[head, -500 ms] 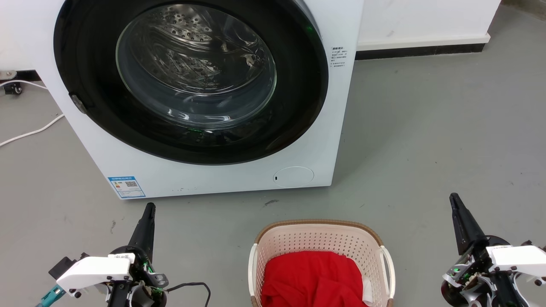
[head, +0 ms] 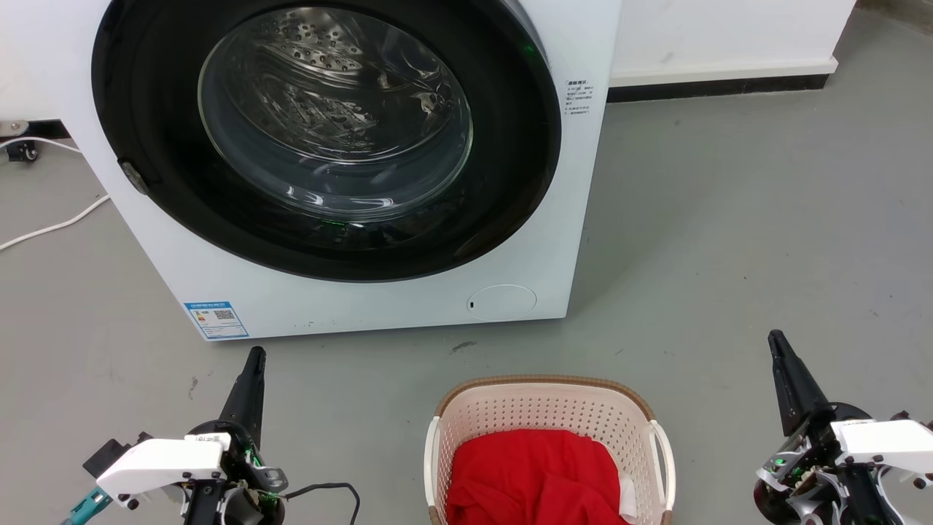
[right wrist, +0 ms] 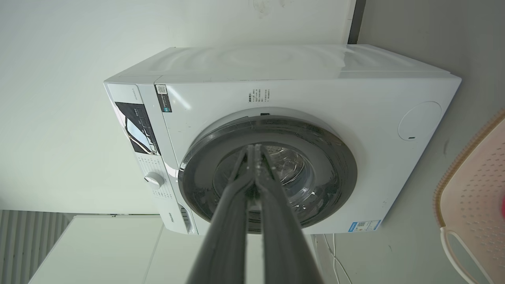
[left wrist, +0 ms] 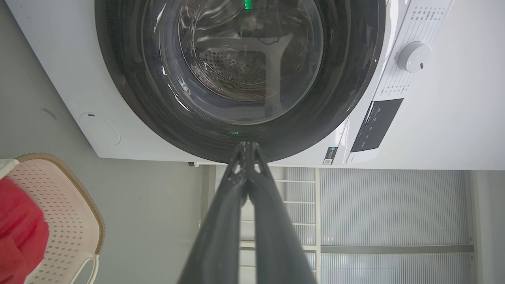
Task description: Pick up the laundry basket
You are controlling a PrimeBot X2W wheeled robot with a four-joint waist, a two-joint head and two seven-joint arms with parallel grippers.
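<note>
Bright even light; glare streaks on washer door glass point(head: 335, 117); wrist views bend at edges.

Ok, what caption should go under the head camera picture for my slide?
Laundry basket holding red cloth before the washer, left gripper and right gripper shut either side.

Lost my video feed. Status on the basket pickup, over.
Left gripper shut, empty, left of the laundry basket. Right gripper shut, empty, on its right. Basket on floor, untouched, red cloth inside. Nothing in the way.
</note>
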